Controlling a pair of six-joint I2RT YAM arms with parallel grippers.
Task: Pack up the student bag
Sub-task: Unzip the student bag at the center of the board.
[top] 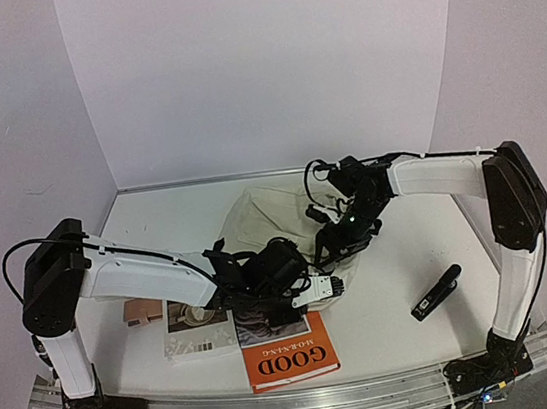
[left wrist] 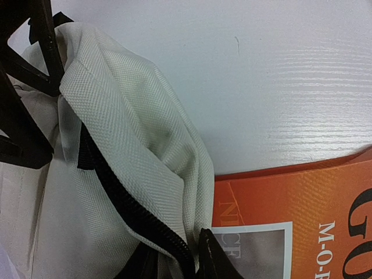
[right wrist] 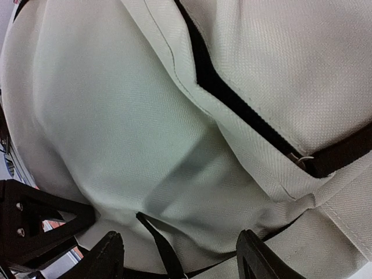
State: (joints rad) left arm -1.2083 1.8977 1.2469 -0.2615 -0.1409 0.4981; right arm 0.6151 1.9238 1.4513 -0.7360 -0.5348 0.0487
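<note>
**Top view.** The student bag [top: 265, 216], a large soft cream fabric backpack with black zippers, lies slumped mid-table. The left gripper [top: 317, 288] sits at its near right edge and the right gripper [top: 334, 245] is just beyond, close to it. A flat orange book [top: 289, 362] lies near of the bag. A glossy booklet [top: 194, 328] and a brown book [top: 141, 311] lie to the near left. A slim black stick-shaped device [top: 437, 294] lies near right, well apart from the bag.

**Left wrist.** The bag's zippered edge runs down beside one dark fingertip [left wrist: 212, 258], against the book's corner. The jaws look narrow; I cannot tell whether they pinch the fabric.

**Right wrist.** The jaws stand wide against the cream cloth, a black strap between them, and no fold is visibly clamped.

**Risks.**
- The limp fabric could slide free of a shallow hold, letting the mouth sag shut.
- The two grippers work so close together that they could knock each other.
- Tugging the bag might drag the book.

**Surface and room.** The white table [top: 400, 248] has a faint grain. Plain white walls [top: 265, 64] stand on three sides, and a metal rail [top: 300, 403] runs along the near edge.
</note>
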